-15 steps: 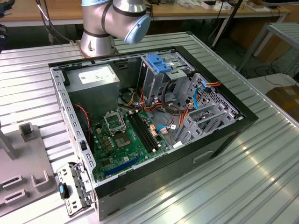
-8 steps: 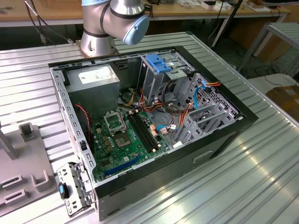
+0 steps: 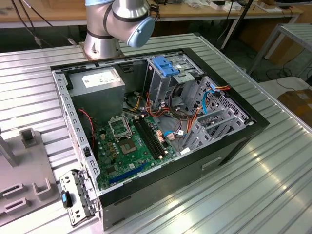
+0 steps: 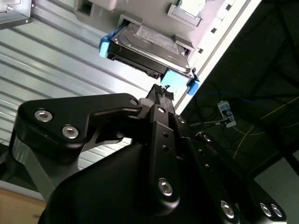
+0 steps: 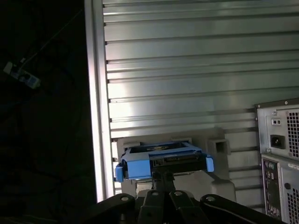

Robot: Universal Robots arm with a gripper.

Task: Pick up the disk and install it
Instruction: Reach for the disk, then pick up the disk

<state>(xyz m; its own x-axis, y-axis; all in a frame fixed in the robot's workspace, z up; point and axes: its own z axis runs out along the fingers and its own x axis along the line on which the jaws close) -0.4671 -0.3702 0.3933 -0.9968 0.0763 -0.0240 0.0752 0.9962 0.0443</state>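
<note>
Ribbed desk (image 5: 187, 70) has the disk (image 5: 161, 163) sitting in its grey holder (image 5: 217, 186), hand (image 5: 163, 176) right at its blue rail, can't tell if clamped, so not installed yet.

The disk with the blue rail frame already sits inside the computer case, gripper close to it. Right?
Not quite. In both wrist views the disk sits in a grey holder on the ribbed table, outside the computer case; the gripper is close to it.
</note>
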